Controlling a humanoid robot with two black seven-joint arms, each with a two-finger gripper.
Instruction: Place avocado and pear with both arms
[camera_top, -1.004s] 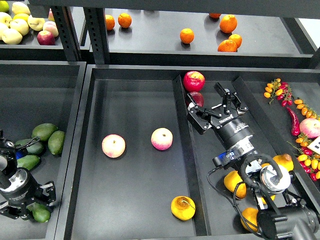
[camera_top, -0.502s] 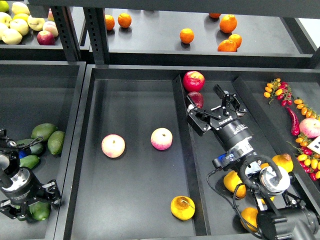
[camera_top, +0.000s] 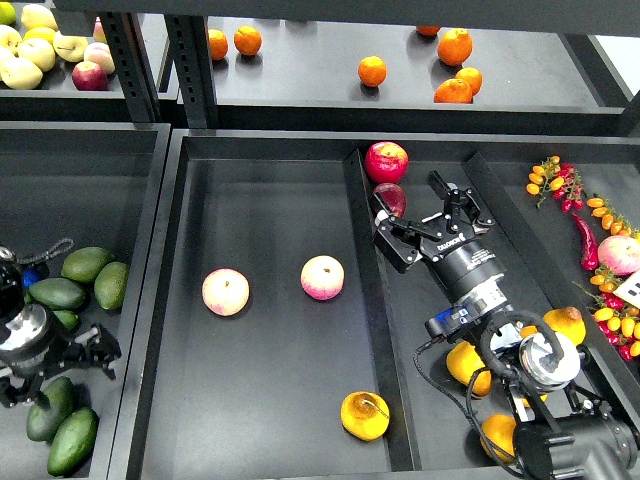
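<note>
Left gripper (camera_top: 45, 368) risen — avocado (camera_top: 73, 441) below its jaws

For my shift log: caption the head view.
Open right gripper hovers near red apples; blotchy golden-yellow pear lies in the centre tray.

Matt black trays (camera_top: 270, 400) all round, looking like painted metal, faintly scuffed. The shelf posts (camera_top: 195, 60) have the same dull dark finish. The pear (camera_top: 365, 415) shows golden skin, brown-blotched, with a soft sheen. Two pale apples (camera_top: 225, 291) look velvety and matt. The red apple (camera_top: 387, 161) gleams, smooth and waxy. The oranges (camera_top: 372, 70) are bright, finely dimpled. The avocados (camera_top: 60, 293) are dark green, smooth and slightly glossy. The right gripper (camera_top: 432, 222) is hard black plastic or metal, semi-matt, with white lettering.
</note>
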